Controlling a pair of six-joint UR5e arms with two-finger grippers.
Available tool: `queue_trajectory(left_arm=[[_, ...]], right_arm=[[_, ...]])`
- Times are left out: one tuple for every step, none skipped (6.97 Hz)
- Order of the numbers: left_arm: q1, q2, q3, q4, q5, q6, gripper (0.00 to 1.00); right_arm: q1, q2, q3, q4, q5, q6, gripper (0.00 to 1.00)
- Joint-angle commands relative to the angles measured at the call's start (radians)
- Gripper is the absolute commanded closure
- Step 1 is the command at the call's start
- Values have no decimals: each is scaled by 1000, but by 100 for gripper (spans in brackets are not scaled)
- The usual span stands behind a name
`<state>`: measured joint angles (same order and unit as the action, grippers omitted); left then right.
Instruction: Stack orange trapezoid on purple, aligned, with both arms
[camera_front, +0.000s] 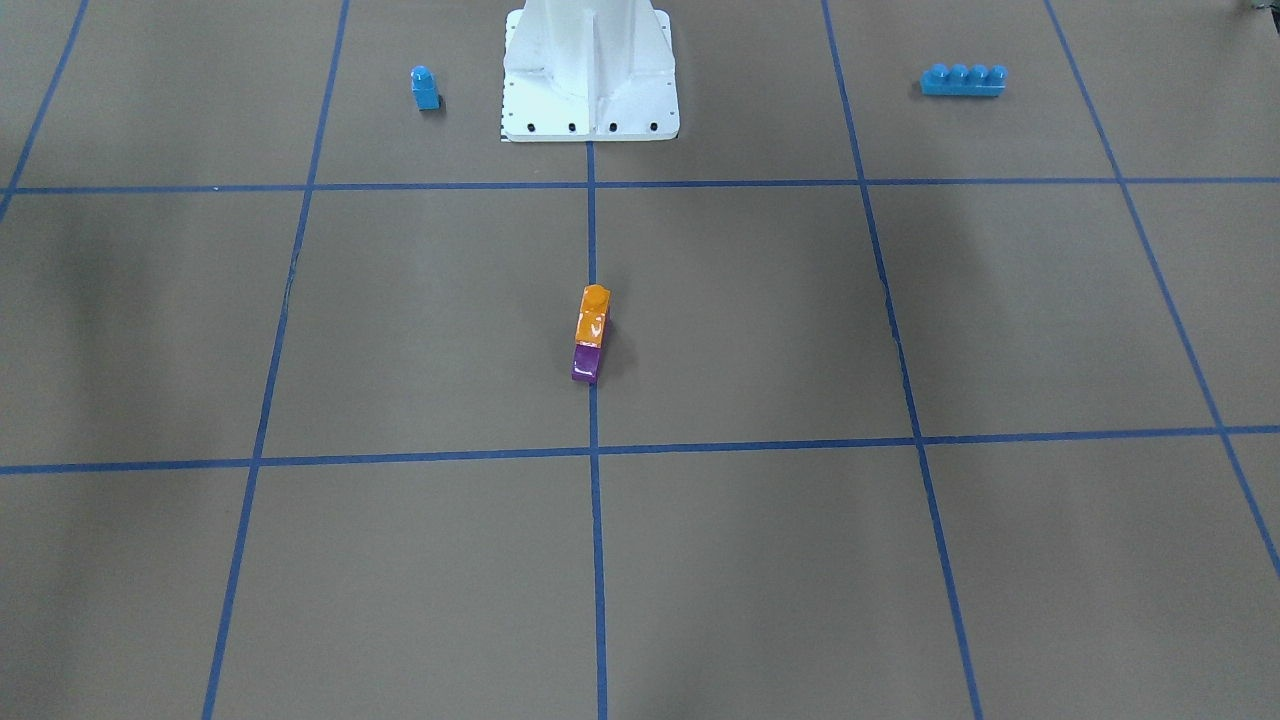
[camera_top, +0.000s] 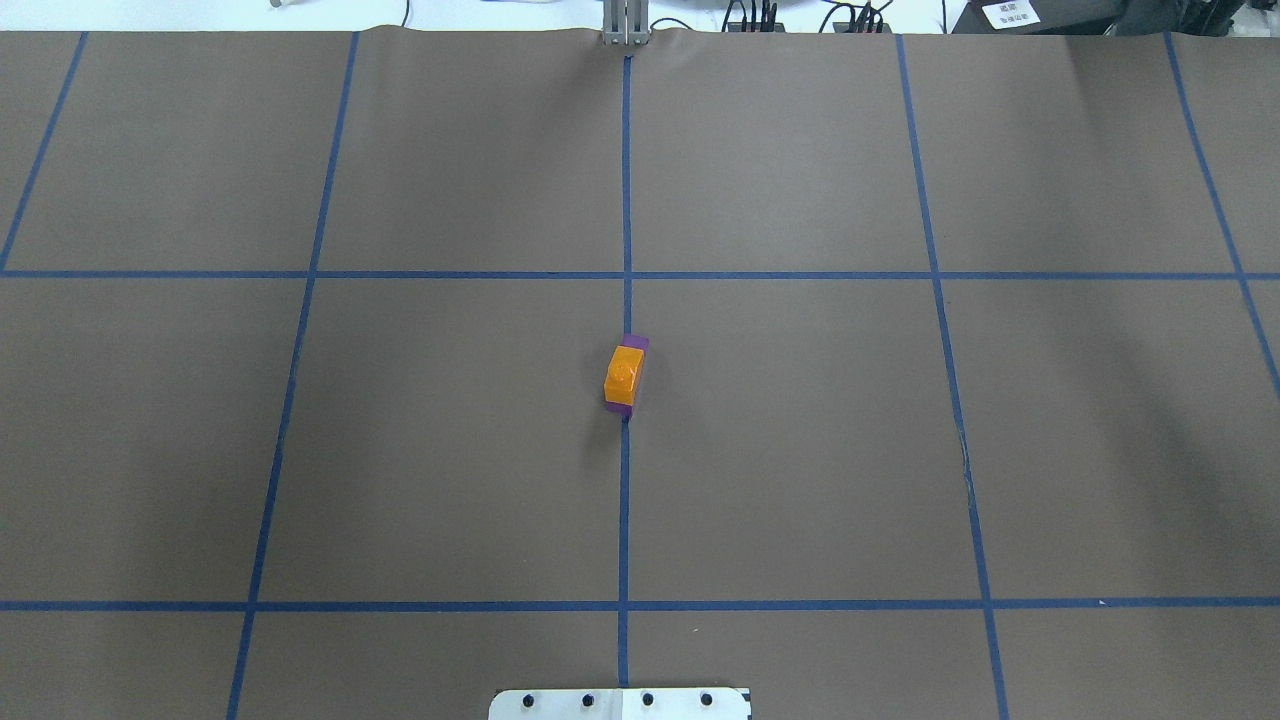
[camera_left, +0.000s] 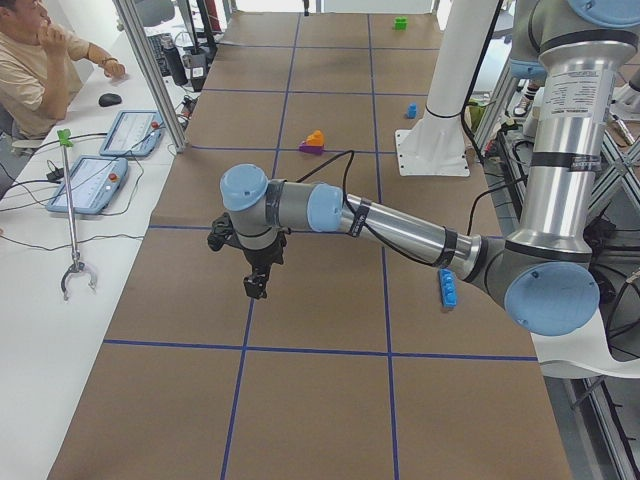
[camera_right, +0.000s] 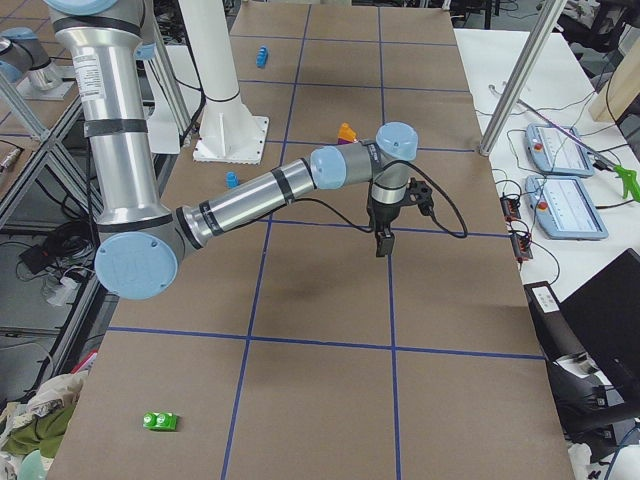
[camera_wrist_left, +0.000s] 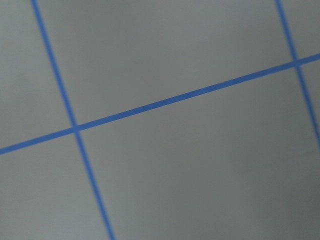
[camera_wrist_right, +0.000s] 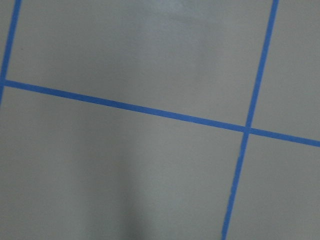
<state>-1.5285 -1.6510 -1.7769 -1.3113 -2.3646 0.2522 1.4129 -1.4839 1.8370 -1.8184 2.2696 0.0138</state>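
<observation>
Two blocks stacked at ctr of table (camera_top: 800, 450): orange block (camera_front: 593, 315) sits on purple block (camera_front: 586, 363), purple edge peeking out at far end in overhead view. Left gripper (camera_left: 256, 287) & right gripper (camera_right: 382, 243) hang above table, each well apart from stack; can't tell if fingers spread or pressed together.

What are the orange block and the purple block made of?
The orange trapezoid looks like hard glossy plastic: white glints sit on its face. The purple block under it shows the same shine, so probably plastic too.
</observation>
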Motion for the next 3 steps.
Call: queue_trajectory(left_arm=[[-27,4,17,7,-1,-17,0],[-27,14,17,4,-1,-34,0],[-27,14,14,1,-2,-36,0]], right_arm=[[56,-35,-45,-1,14,-54,0],[70,-54,-59,1,37,-52,0],[72,-58,-62,1,53,-52,0]])
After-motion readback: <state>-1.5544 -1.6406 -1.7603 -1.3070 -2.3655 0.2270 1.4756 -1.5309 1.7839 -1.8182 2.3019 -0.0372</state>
